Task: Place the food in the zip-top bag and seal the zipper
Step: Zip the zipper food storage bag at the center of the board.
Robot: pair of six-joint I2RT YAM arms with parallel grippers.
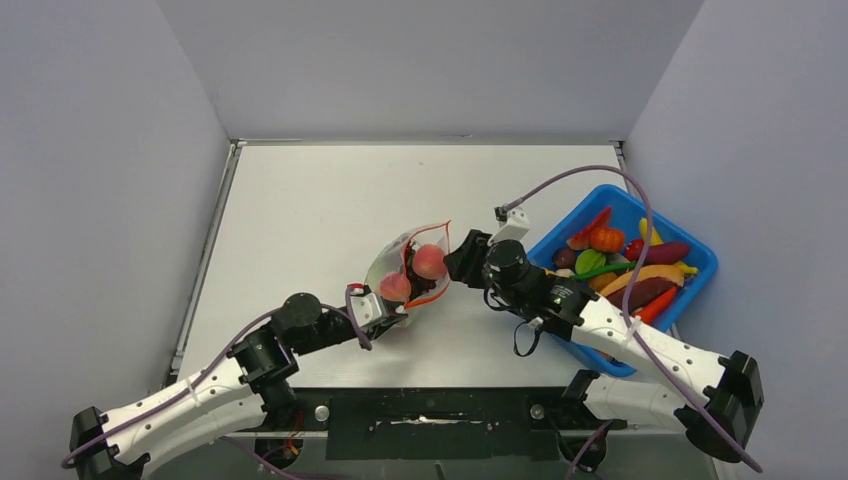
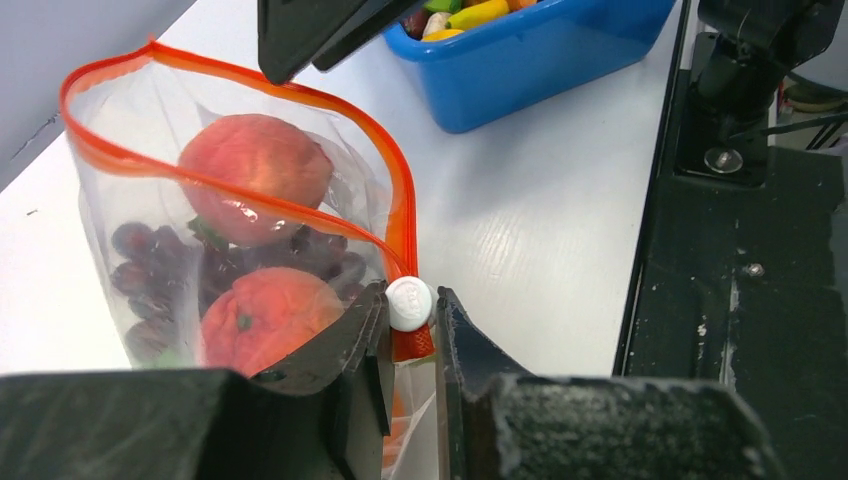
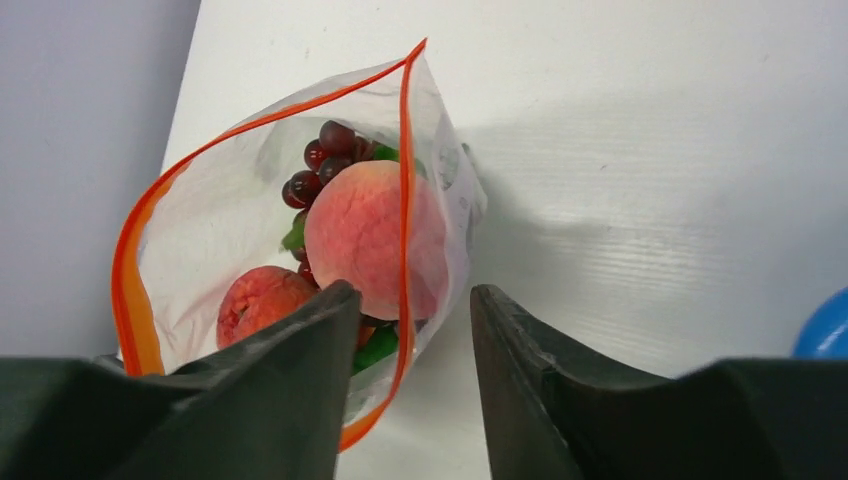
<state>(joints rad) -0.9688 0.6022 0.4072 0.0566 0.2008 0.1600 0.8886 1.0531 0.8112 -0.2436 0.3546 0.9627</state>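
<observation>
The zip-top bag (image 1: 392, 262) stands mouth-open in the middle of the surface (image 1: 300, 200), holding peaches (image 3: 365, 240) and grapes (image 3: 320, 160). The left end effector (image 2: 410, 342) pinches the zipper (image 2: 395, 190) corner beside its white slider (image 2: 409, 302). The right end effector (image 3: 412, 335) is partly open astride the mouth edge, gripping nothing.

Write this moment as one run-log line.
zip-top bag unsealed, food inside; left gripper shut on zipper end; right gripper open

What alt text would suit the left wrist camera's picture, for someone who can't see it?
The left gripper clamps the white slider on the orange-red zipper of a clear bag, its mouth open, holding two peaches and dark grapes. A blue bin of toy food sits behind on the table.
</observation>
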